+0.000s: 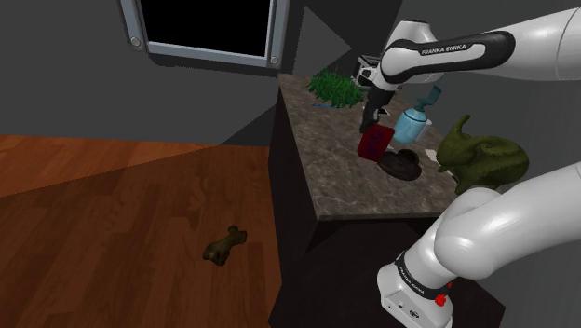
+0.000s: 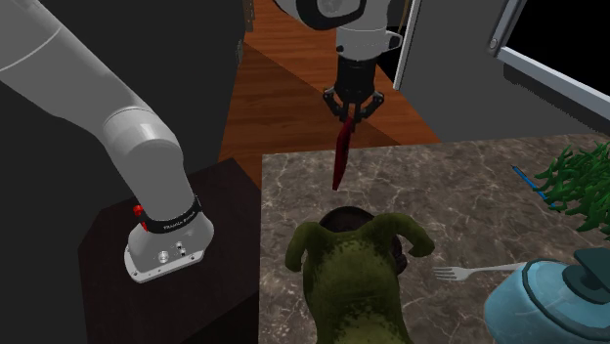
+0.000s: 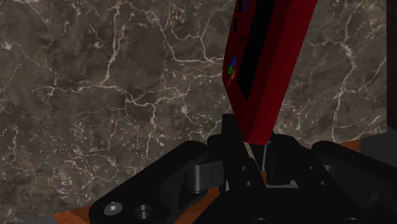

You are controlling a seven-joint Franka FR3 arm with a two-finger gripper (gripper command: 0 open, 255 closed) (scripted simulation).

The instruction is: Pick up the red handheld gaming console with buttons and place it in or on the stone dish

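A red handheld console (image 1: 374,144) with a black screen and coloured buttons (image 3: 267,63) hangs upright above the marble counter (image 1: 326,158). My gripper (image 1: 375,119) is shut on the console's upper end. In the second exterior view the gripper (image 2: 347,115) points straight down and the console (image 2: 339,156) dangles below it, clear of the counter. The dark stone dish (image 1: 402,164) lies on the counter just to the shoulder view's right of the console. A green figurine partly hides the dish (image 2: 340,217) in the second exterior view.
A green animal figurine (image 1: 479,157) stands right by the dish. A teal lidded jug (image 1: 412,122), a leafy plant (image 1: 337,88) and a fork (image 2: 479,271) also sit on the counter. A bone-shaped object (image 1: 223,245) lies on the wooden floor.
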